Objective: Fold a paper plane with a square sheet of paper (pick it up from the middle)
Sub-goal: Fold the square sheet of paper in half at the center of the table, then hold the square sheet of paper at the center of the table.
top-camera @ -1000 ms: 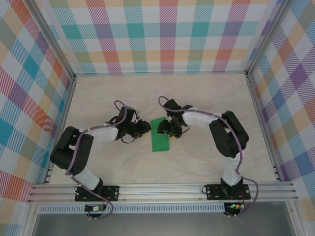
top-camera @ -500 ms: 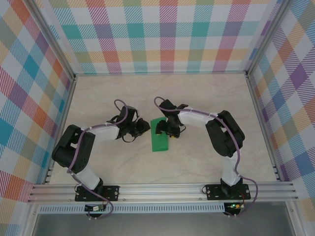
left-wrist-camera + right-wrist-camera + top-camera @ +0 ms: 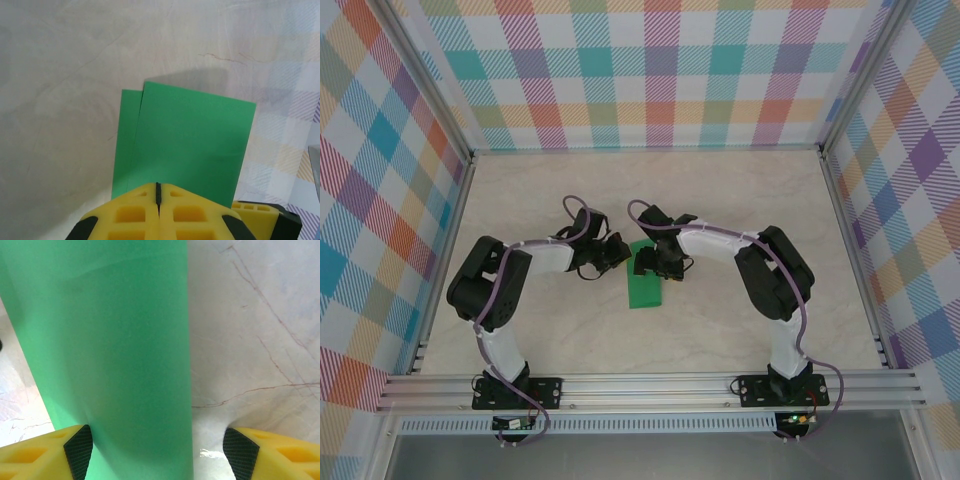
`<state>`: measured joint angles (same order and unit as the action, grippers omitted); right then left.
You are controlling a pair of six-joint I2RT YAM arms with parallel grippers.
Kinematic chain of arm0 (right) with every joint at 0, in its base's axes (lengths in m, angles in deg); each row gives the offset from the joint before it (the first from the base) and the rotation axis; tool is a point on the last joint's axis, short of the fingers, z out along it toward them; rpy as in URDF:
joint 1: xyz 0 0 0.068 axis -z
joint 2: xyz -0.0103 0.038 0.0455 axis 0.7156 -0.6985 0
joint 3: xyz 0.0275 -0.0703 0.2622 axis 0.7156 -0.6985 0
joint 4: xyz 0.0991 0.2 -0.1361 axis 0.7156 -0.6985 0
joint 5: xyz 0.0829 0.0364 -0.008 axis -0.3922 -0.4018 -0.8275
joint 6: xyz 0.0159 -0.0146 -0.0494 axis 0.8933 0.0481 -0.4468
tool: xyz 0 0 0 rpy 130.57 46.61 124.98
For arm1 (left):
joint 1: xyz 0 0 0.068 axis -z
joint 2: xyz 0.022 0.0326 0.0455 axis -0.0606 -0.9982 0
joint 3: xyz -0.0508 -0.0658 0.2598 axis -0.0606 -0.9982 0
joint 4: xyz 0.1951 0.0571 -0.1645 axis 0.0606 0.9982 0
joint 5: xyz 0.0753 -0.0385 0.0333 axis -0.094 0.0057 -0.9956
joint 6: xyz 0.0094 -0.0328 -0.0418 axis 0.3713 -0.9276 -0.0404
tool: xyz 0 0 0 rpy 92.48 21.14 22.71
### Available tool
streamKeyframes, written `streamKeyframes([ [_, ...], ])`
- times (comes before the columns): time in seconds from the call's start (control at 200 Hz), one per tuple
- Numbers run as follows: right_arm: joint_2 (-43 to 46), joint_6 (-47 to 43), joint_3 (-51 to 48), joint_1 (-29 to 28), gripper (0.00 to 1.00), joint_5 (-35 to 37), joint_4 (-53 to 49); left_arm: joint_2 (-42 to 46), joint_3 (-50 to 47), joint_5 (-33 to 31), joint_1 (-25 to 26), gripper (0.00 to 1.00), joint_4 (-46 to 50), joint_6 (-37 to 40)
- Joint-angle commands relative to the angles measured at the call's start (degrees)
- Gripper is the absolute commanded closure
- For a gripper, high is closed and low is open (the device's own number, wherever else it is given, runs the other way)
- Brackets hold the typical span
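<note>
Left wrist view: left gripper (image 3: 158, 187), ribbed yellow fingers pressed together at the near edge of the square sheet of paper (image 3: 190, 140). The sheet is matte green, folded in two offset layers, on the marbled table (image 3: 60, 75). Right gripper (image 3: 157, 445) stands spread astride it. Since the earlier frame, the left gripper has closed and the right has widened.

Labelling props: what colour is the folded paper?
Plain bright green paper, clearest in the left wrist view.

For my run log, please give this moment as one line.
paper: folded, on table | left gripper: shut at paper edge | right gripper: open over paper
</note>
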<state>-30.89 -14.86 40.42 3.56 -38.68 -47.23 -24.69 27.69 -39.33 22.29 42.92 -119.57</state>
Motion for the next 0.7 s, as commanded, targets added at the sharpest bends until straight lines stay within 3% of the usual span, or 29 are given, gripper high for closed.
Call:
streamKeyframes([
  [0.0, -6.4, -0.7, -4.5, -0.4, 0.24, 1.6, -0.7, -1.6, 2.2, 1.7, 0.6, 0.99, -0.8, -0.3],
  [0.396, -3.5, -2.3, -5.1, -0.4, 0.26, -2.8, 3.0, -4.1, 2.0, -1.4, 0.6, 1.00, 4.9, 1.9],
  [0.696, 6.0, -3.1, -3.7, 1.6, 0.28, -11.3, 5.7, -3.8, 1.6, -3.7, 0.6, 1.00, 8.8, 5.1],
])
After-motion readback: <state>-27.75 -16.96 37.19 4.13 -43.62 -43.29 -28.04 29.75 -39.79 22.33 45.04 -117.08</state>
